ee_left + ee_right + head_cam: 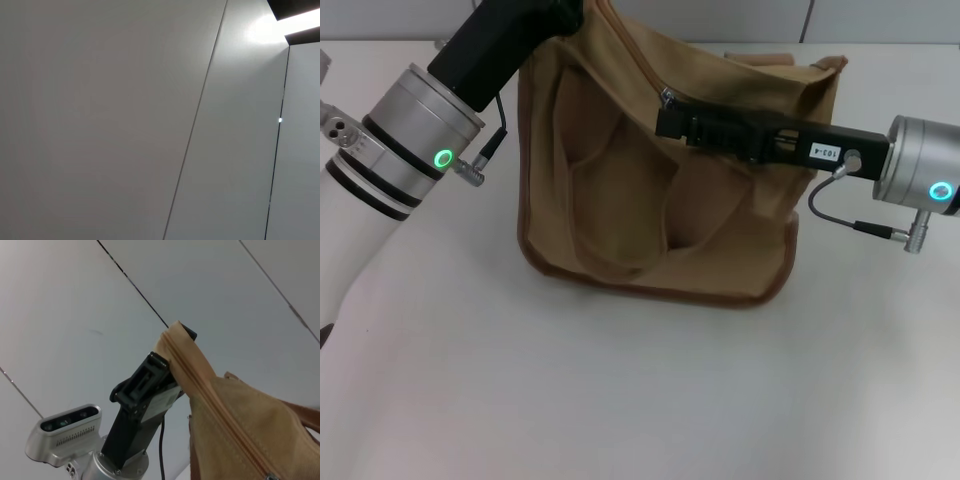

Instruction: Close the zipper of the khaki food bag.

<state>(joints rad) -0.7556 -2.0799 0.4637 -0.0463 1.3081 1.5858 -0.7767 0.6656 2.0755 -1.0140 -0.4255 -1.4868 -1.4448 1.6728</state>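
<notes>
The khaki food bag [650,200] stands on the white table, its brown-trimmed base toward me. Its zipper [215,405] runs along the top ridge as a tan line. My left gripper [572,14] reaches in from the left and is shut on the bag's top end; the right wrist view shows its black fingers [150,371] clamped around the fabric tip. My right gripper [663,118] reaches in from the right across the bag's top. It is part open at the silver pull tab [667,97], which also shows in the right wrist view [271,476].
The white table [640,400] spreads out in front of the bag and to both sides. A brown handle [770,58] lies behind the bag. The left wrist view shows only pale wall panels [100,120].
</notes>
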